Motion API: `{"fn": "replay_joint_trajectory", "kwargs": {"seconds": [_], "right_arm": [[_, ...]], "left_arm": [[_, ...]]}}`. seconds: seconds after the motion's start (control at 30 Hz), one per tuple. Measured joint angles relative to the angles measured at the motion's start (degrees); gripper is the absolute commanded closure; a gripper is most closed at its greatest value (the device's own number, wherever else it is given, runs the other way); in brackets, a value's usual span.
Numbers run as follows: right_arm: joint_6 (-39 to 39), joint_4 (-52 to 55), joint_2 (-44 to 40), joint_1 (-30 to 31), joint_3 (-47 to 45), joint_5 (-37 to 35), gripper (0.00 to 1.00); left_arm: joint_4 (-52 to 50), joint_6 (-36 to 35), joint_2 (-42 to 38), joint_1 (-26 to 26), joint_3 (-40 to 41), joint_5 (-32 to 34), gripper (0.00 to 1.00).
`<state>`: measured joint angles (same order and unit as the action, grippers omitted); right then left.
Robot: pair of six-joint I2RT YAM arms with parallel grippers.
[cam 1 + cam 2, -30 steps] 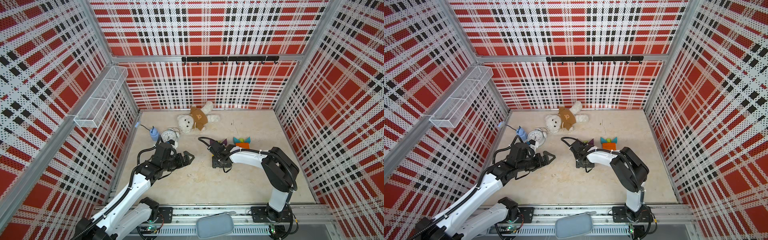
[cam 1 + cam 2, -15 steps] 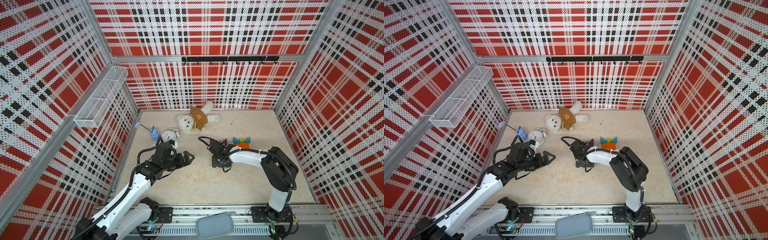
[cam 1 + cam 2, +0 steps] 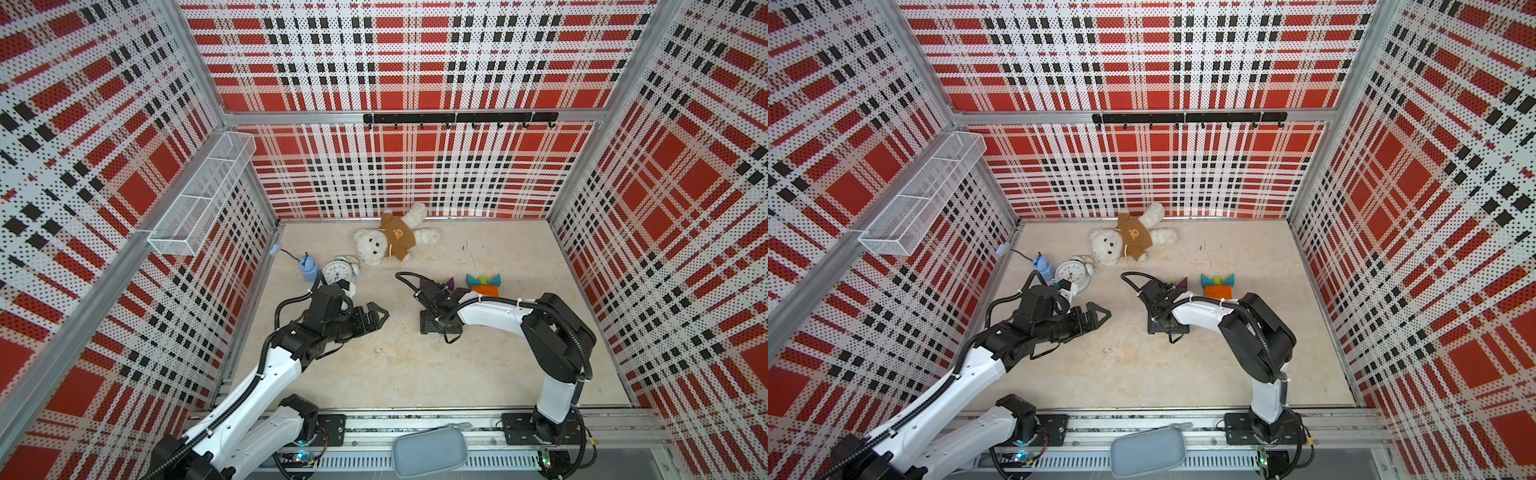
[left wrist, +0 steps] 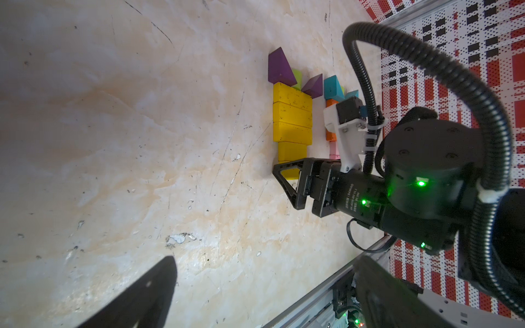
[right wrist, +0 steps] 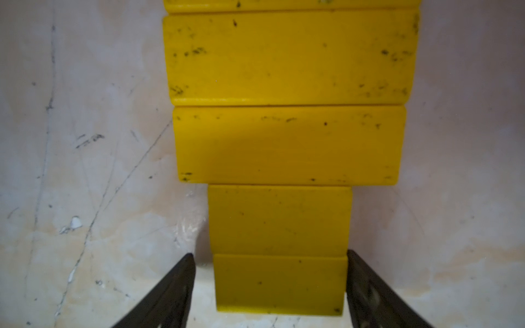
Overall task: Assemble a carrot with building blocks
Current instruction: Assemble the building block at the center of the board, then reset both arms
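The right gripper (image 5: pixel 270 254) is lowered to the table (image 3: pixel 415 374) with its jaws spread around the smallest yellow block (image 5: pixel 279 284). One finger stands clear of the block's side with a gap showing, and the other sits at or against the opposite edge, so the block is not clamped. Just ahead of the fingertips lies a slightly larger yellow block (image 5: pixel 279 220), touching the first, then wider yellow blocks (image 5: pixel 288 144) edge to edge in one flat tapering column. At the column's far end from the claw sit two purple triangles (image 4: pixel 279 68) with a lime-green cylinder (image 4: pixel 297 79) between them. Beside this column, to the claw's right, lies a second figure of teal triangles (image 4: pixel 332 85), orange blocks (image 4: pixel 331 136) and a pink block (image 4: pixel 334 150). Well off to the claw's left the left gripper (image 3: pixel 376 318) hangs above bare table, its jaws wide open. Beyond it are an alarm clock (image 3: pixel 337 272) and a teddy bear (image 3: pixel 386 241).
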<state>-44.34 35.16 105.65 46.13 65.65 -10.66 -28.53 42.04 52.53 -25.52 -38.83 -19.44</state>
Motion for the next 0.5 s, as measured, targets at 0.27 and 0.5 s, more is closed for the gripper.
{"fn": "replay_joint_trajectory", "kwargs": {"seconds": [0.27, 0.5], "right_arm": [[1.6, 1.3, -7.3, -0.1, -0.3, 1.2, 0.00], [5.3, 4.7, -17.3, -0.2, -0.3, -0.1, 0.00]], "left_arm": [[-3.3, -1.9, -2.6, 2.1, -2.3, 0.9, 0.01], [-6.7, -3.7, -5.5, 3.9, -5.4, 2.8, 0.00]]}}
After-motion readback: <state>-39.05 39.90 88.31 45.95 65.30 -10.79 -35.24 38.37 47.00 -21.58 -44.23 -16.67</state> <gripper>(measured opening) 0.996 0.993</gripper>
